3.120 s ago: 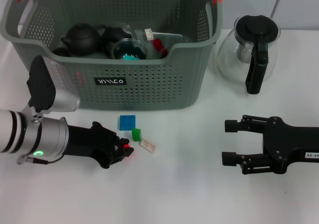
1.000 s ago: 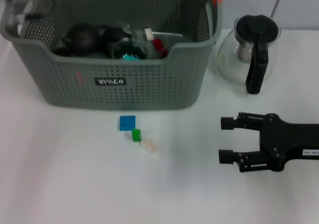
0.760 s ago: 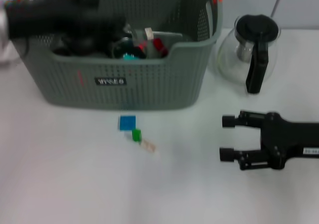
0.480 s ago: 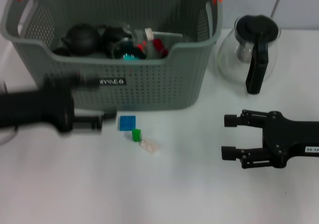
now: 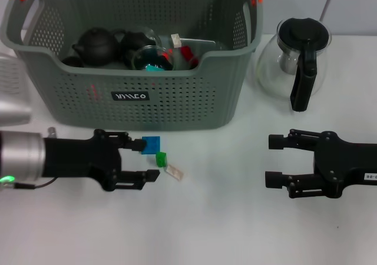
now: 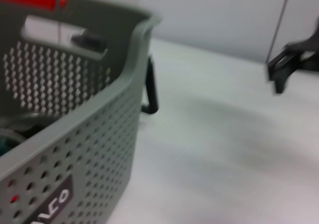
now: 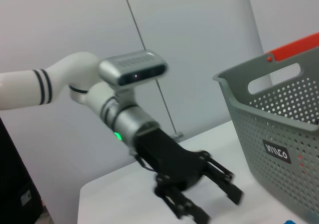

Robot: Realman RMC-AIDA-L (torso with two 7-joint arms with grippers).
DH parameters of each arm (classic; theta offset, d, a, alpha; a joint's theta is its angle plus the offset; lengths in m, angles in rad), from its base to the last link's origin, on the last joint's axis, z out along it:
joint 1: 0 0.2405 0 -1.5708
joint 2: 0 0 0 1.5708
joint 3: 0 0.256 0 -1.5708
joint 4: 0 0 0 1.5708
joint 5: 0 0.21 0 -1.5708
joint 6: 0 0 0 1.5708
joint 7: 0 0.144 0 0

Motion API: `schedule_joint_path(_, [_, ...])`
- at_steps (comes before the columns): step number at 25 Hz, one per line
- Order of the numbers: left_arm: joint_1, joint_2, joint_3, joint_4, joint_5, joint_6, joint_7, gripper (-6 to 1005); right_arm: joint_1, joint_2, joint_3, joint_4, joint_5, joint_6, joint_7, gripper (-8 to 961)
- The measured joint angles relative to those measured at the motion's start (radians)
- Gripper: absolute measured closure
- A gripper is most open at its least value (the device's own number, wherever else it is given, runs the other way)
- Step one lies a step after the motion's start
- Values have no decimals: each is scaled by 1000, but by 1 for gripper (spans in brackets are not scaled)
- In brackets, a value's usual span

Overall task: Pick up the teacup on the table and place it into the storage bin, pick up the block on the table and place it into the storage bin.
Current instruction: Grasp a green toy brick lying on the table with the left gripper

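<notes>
The grey perforated storage bin (image 5: pixel 135 70) stands at the back left, also seen in the left wrist view (image 6: pixel 75 134) and the right wrist view (image 7: pixel 279 129). It holds two black teapots (image 5: pixel 97 44), a clear glass cup (image 5: pixel 150 60) and a red piece (image 5: pixel 188 54). No teacup stands on the table. In front of the bin lie a blue block (image 5: pixel 151 144), a green block (image 5: pixel 161 158) and a clear block (image 5: pixel 174 171). My left gripper (image 5: pixel 148 159) (image 7: pixel 219 204) is low over the table, open, its fingertips either side of the blue and green blocks. My right gripper (image 5: pixel 272 160) rests open at the right.
A glass coffee pot (image 5: pixel 297 62) with a black lid and handle stands to the right of the bin. White tabletop stretches between the two grippers and toward the front edge.
My left arm swung from above the bin down toward the table in front of it, arriving open beside the blocks. The red block it held earlier is gone from it. The right arm barely shifted.
</notes>
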Motion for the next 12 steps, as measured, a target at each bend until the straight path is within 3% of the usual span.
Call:
schedule_joint_path(4, [-50, -3, 10, 92, 33, -106, 28, 268, -2, 1, 0, 0, 0, 0, 0, 39])
schedule_joint_path(12, [-85, -7, 12, 203, 27, -215, 98, 286, -2, 3, 0, 0, -1, -1, -2, 39])
